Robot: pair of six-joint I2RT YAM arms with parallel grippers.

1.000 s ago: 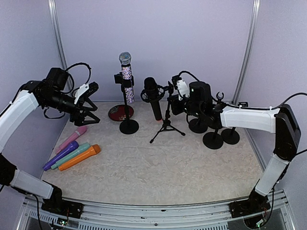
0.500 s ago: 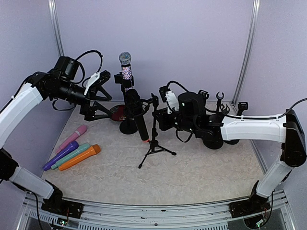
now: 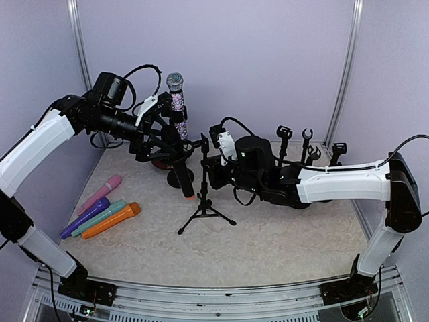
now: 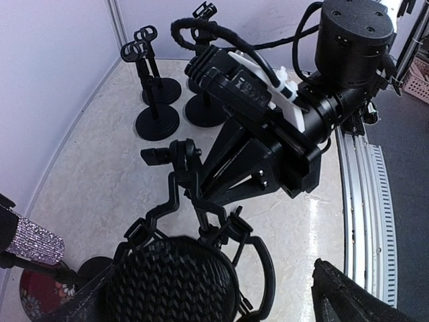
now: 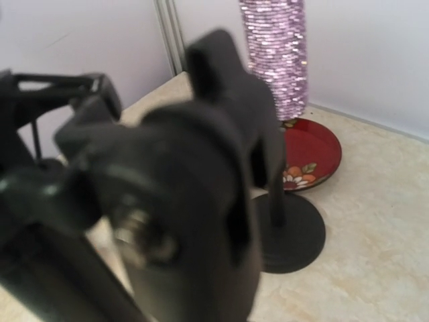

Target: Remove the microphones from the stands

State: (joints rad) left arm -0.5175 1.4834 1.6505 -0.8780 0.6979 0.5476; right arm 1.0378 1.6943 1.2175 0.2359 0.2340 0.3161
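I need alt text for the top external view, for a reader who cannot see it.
A black microphone is mounted on a tripod stand mid-table; the right claw grips the stand while the open left claw sits around the microphone's head. Four coloured microphones lie at the left.

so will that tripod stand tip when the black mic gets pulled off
Probably tippy: the tripod stand has thin legs and the black mic hangs off one side. Looks rigid and light; the right jaws clamped on its post should steady it.
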